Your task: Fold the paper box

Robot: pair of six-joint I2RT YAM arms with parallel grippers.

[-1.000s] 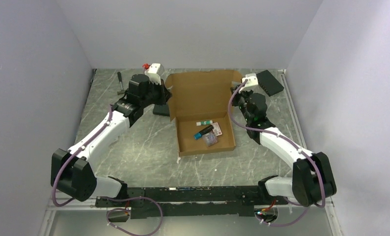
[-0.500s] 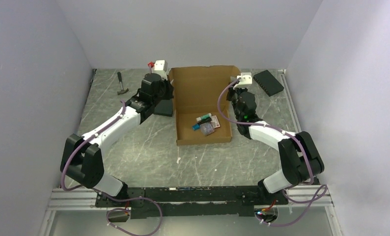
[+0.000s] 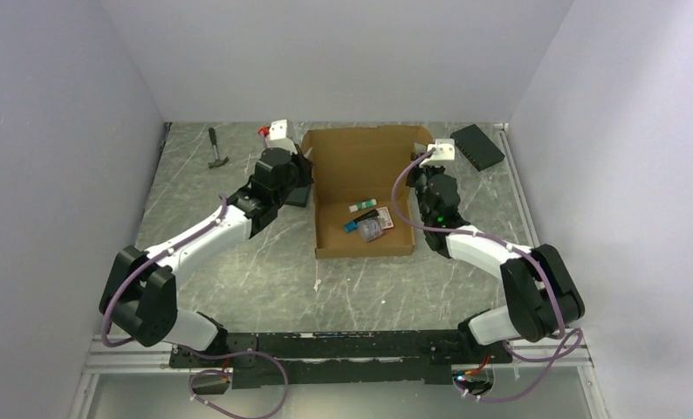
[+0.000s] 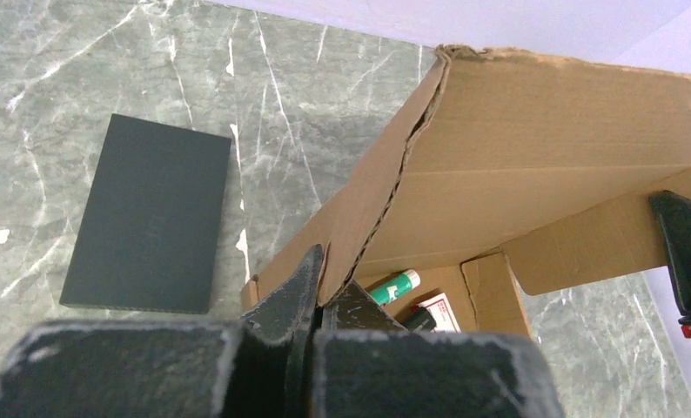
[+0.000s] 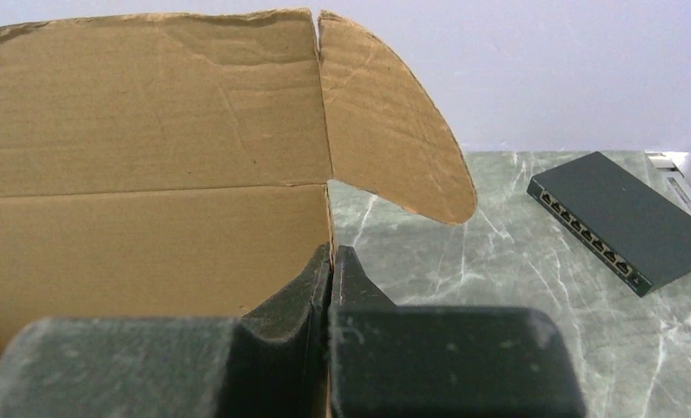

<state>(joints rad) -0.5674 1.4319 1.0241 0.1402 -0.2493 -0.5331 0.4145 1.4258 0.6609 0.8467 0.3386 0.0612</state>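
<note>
- The grey marbled table is walled at 9, 12 and 3 o'clock. Bare surface runs from the box toward 6 o'clock, up to the arms' base rail.
- The paper box sits just past the table's centre toward 12 o'clock. Its tray is open, and its lid is raised and leaning toward the back wall. A rounded side flap sticks out at the lid's 3 o'clock edge.
- The left arm rises from its base at 7 o'clock, elbow up, with the forearm stretched toward 1 o'clock. The left gripper pinches the box's 9 o'clock edge, with the cardboard caught between its pressed-together fingers.
- The right arm folds out to 4 o'clock and doubles back toward 11 o'clock. The right gripper pinches the box's 3 o'clock edge, at the crease below the flap.
- A black network switch lies at 2 o'clock, apart from the box, with bare table between them.
- A flat black box lies at 9 o'clock of the paper box, close beside it and under the left wrist.
- A hammer lies at 10 o'clock, near the back corner.
- Inside the tray lie a white-and-green tube and other small items.
</note>
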